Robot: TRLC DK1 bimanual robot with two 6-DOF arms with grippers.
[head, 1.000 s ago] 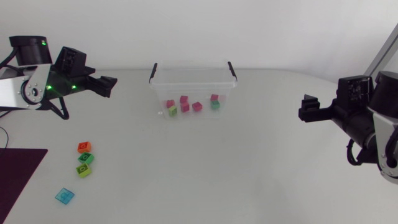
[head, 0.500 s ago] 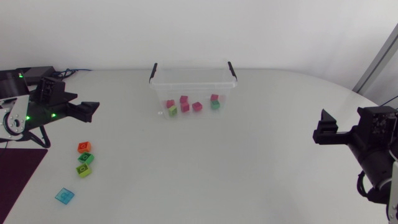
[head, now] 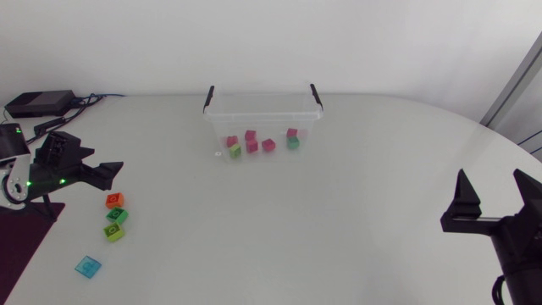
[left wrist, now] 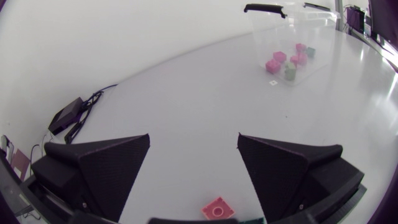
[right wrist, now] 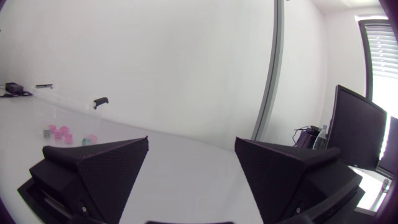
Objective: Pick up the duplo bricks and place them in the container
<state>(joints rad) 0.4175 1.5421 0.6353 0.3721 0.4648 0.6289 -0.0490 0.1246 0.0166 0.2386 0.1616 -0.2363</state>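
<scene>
At the table's left edge my left gripper (head: 107, 169) hangs low with its fingers spread wide and nothing between them. Just ahead of and below it lies the orange brick (head: 115, 201). A green brick (head: 117, 217) and a lime brick (head: 113, 231) touch each other just past it, and a blue brick (head: 87, 267) sits apart, nearer the table's front edge. Behind the gripper, a black box (head: 38, 103) with cables sits at the far left corner.

Across bare table from the left gripper, the clear container (head: 262, 109) stands at the far middle. It holds pink and green bricks (head: 251, 146), and a small white tag (head: 218, 154) lies beside its left wall.

Far right, my right gripper (head: 492, 188) is raised, its fingers also parted and holding nothing, well away from every brick.
</scene>
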